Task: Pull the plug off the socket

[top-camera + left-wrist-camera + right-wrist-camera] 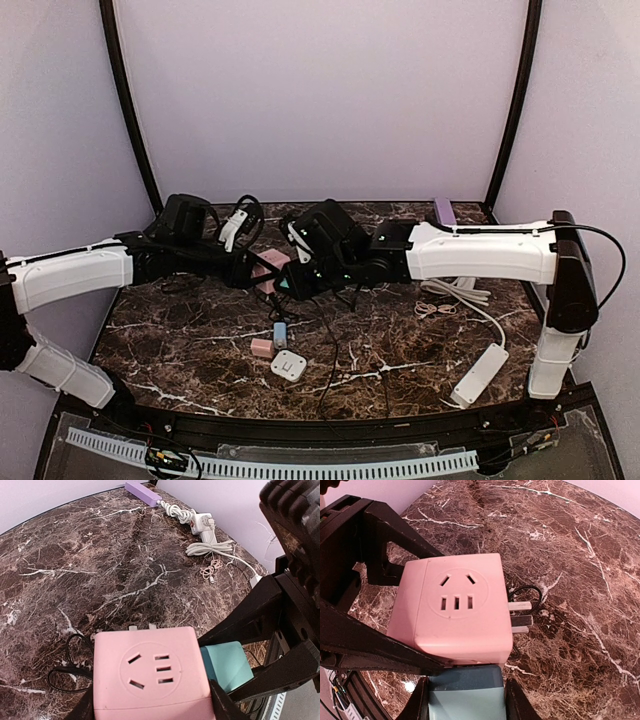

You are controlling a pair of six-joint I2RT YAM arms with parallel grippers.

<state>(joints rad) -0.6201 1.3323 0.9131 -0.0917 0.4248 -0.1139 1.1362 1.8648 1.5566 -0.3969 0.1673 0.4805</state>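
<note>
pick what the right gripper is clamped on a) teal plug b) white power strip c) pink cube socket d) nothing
a: the right wrist view shows the teal plug clamped in the right gripper, plugged into the pink socket that the left gripper holds.

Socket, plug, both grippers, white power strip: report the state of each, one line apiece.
socket: held up between the two arms, with the plug in one face.
plug: seated flush against the socket, not yet pulled out.
left gripper: shut on the socket.
right gripper: shut on the plug.
white power strip: lying flat on the table, clear of both grippers.
</note>
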